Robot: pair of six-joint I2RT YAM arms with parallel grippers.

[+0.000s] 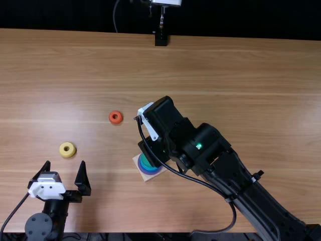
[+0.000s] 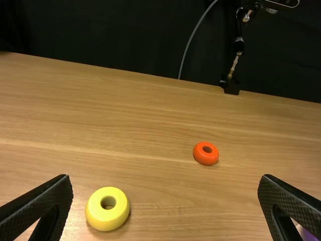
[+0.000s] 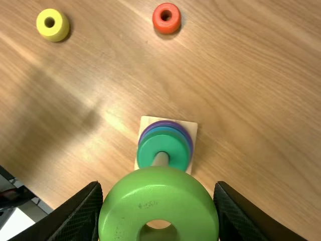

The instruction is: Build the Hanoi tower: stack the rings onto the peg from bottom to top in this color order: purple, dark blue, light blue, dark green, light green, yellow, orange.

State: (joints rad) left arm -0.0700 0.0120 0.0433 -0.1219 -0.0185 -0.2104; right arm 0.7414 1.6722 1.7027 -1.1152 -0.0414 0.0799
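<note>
Left gripper [image 1: 65, 164], one: fingers wide apart, empty. Peg [image 3: 160, 159], one: purple ring [image 3: 163, 122], blue [image 3: 163, 129], dark green ring [image 3: 149, 148] seated; number of blues unclear. Right gripper [image 3: 158, 187], one: fingers closed about one light green ring [image 3: 160, 198], over the peg, unplaced. Yellow ring [image 1: 67, 152], one; orange ring [image 1: 116, 120], one: on table [image 1: 210, 75], unstacked.

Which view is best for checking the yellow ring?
Left wrist view. The yellow ring is largest there, whole and unobstructed, with hole and side wall both visible. The top view shows it small, just beyond the open left gripper. The right wrist view also shows it whole, hole included, but smaller.
</note>
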